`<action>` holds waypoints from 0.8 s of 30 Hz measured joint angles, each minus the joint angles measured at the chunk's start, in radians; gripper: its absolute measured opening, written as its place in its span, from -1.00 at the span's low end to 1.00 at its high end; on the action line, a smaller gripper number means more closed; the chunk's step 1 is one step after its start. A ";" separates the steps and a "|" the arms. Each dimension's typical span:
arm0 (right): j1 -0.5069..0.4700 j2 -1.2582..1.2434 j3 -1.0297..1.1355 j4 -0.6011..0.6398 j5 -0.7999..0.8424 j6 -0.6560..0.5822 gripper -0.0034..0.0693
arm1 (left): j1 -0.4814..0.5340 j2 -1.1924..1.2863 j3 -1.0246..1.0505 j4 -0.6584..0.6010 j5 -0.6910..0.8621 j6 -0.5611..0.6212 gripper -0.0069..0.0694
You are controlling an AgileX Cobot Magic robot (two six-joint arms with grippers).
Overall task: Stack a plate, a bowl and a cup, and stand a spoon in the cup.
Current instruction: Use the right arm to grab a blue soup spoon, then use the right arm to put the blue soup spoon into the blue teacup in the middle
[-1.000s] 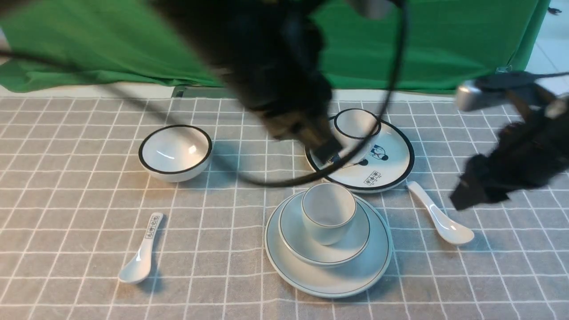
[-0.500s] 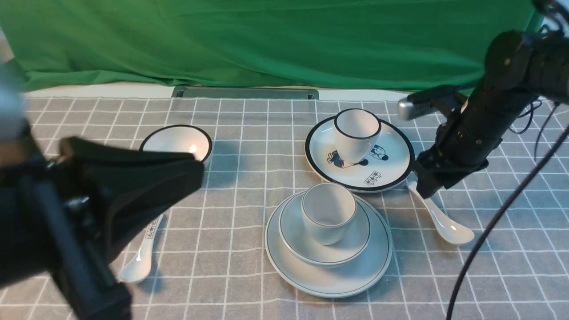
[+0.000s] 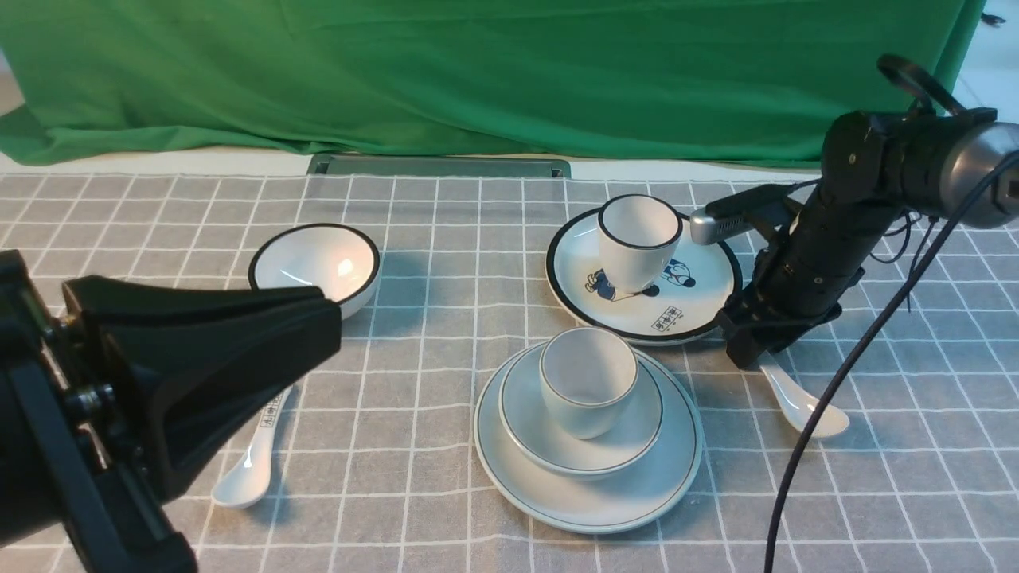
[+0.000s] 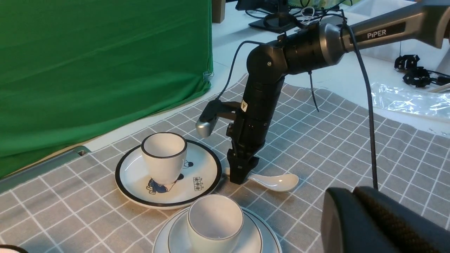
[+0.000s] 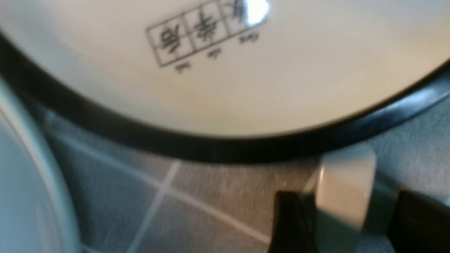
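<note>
The cup [image 3: 589, 382] stands upright in the bowl [image 3: 637, 430], which sits on the plate [image 3: 589, 497] at the front centre. The plain white spoon [image 3: 804, 402] lies on the cloth to their right. My right gripper [image 3: 744, 350] is down at the end of the spoon's handle. In the right wrist view the handle [image 5: 344, 189] lies between the two black fingers [image 5: 288, 225] with gaps showing, so the gripper [image 5: 351, 228] is open around it. My left gripper [image 3: 318, 318] is near the camera at the left, empty. Its fingers [image 4: 337, 211] lie together.
The cartoon plate [image 3: 700, 294] with a black-rimmed cup [image 3: 637, 239] sits just behind the stack, close to my right gripper. A black-rimmed bowl [image 3: 314, 270] and a marked spoon [image 3: 255, 446] lie at the left. My right arm's cable [image 3: 836, 398] hangs past the plain spoon.
My left arm swung away from over the middle to the near left. My right gripper moved left and down onto the plain spoon's handle. The stack has not moved.
</note>
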 joint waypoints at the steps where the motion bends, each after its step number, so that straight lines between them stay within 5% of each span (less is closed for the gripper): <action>1: 0.000 0.002 -0.004 -0.001 0.004 0.000 0.27 | 0.000 0.000 0.000 -0.010 0.010 0.000 -0.79; 6: 0.000 0.007 -0.010 -0.009 0.025 0.000 0.04 | 0.000 0.000 0.000 -0.017 0.039 0.000 -0.79; 7: 0.000 0.008 -0.013 -0.016 0.042 0.000 -0.32 | 0.000 0.000 0.000 -0.017 0.048 0.000 -0.79; 8: 0.000 0.008 -0.013 -0.018 0.051 0.000 -0.42 | 0.000 0.000 0.000 -0.017 0.056 0.000 -0.79; 19: 0.008 -0.206 0.086 0.002 0.212 0.042 -0.41 | 0.000 -0.001 0.000 0.032 0.108 0.002 -0.79; 24: 0.117 -0.604 0.411 0.070 -0.097 0.089 -0.41 | 0.000 -0.001 0.000 0.033 0.108 0.002 -0.79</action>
